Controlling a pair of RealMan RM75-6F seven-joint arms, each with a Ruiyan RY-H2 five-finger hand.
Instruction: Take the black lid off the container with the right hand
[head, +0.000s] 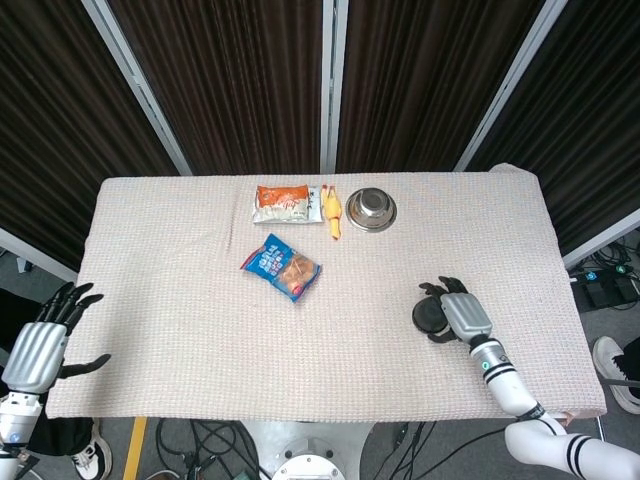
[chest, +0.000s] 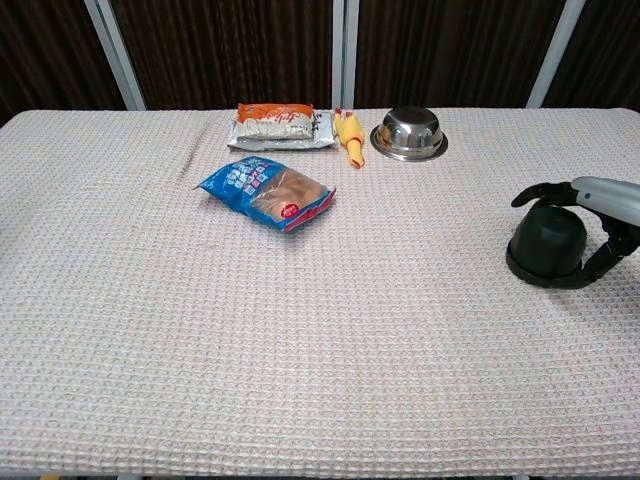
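Observation:
The black lid (chest: 547, 245) sits dome-up on the table cloth near the right edge; the head view shows the lid (head: 431, 316) too. My right hand (chest: 600, 215) is over and behind it, fingers spread: one finger (chest: 530, 193) is lifted above the dome, another reaches down by the rim. In the head view the right hand (head: 462, 315) brackets the lid from the right. A steel bowl (head: 371, 209) stands uncovered at the back. My left hand (head: 40, 345) hangs beyond the table's left front corner, fingers apart and holding nothing.
A blue snack bag (head: 281, 267) lies left of centre. At the back are an orange-and-white packet (head: 282, 203) and a yellow rubber chicken (head: 331, 210) beside the bowl. The table's right edge (head: 575, 330) is close to my right hand.

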